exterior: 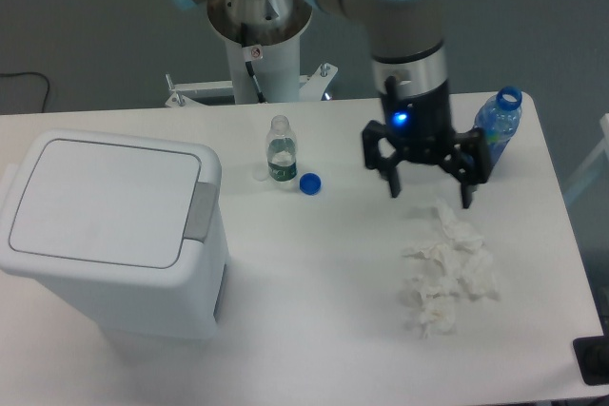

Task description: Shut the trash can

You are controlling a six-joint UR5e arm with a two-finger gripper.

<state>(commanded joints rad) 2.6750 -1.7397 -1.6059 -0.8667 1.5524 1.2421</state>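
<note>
The trash can [109,235] sat at the left end of the table [314,330], its lid lying flat and flush, so the closing looked done with nothing left to press. The gripper [428,187] hung well apart from it, above the crumpled tissues [447,268], its fingers spread and holding nothing.

Arm: silver-grey metal tube segments, pale blue caps on the joints at top of frame. White pedestal base upper centre, small red-and-white sticker on its front, bolted foot flanges showing behind the surface edge. Wrist section is silver with a dark band, then a black cylindrical body carrying a lit blue lamp. Hand [429,192] is black, two linked fingers [393,178] of open bar construction, thin dark tips. A thin black cable runs down the pedestal base.
</note>
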